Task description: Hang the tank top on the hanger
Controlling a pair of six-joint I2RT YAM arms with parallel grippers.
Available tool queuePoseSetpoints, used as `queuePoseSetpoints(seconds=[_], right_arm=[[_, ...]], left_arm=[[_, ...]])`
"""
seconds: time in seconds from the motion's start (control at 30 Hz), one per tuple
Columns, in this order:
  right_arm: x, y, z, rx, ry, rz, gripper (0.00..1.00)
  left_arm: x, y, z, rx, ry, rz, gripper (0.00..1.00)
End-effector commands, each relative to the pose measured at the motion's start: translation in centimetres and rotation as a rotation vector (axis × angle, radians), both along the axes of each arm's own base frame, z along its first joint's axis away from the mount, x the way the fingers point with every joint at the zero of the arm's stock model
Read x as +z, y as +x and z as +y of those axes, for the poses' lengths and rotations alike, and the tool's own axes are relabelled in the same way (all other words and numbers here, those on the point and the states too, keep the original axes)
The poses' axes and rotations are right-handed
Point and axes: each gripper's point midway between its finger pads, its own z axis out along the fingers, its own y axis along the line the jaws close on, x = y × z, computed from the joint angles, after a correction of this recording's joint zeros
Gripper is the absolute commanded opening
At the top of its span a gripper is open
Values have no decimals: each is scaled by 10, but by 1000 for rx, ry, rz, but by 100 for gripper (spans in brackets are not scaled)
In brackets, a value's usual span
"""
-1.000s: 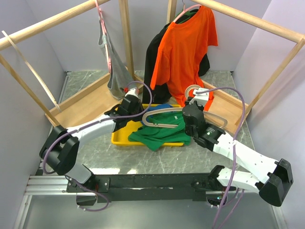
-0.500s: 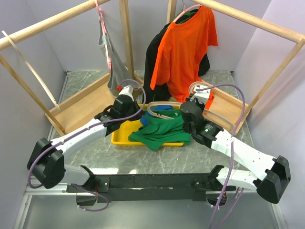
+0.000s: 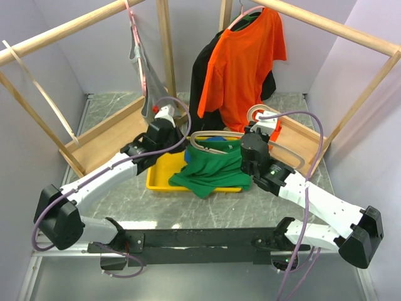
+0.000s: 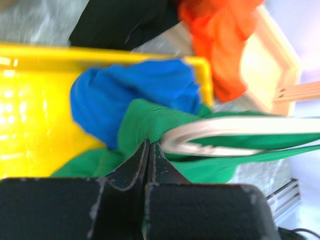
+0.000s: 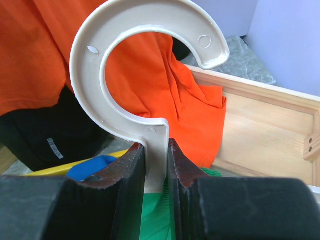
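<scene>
Tank top (image 3: pixel 210 170) half-draped on hanger (image 3: pixel 213 134), over tray (image 3: pixel 158 179), 12 o'clock from my bases. L pincer (image 4: pixel 149 150) pinched tight on its green edge; R pincer (image 5: pixel 156 160) clamped on hanger neck.

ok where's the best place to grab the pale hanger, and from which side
The hanger's neck under the hook, approached from the shoulder side, as the right tool holds it: a straight narrow strip the jaws fit, leaving hook and shoulders free.
</scene>
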Motion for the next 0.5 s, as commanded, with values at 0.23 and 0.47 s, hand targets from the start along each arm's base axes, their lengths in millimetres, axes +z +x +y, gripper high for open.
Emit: queuePoseSetpoints(seconds=[0.23,0.47], right_arm=[[43,8,14,-9,61,-95,0],[78,21,51,59,47,-143,0]], left_arm=[[87,11,-10,-37,-73,-167,1],[126,9,-23,-79,-119,-221,1]])
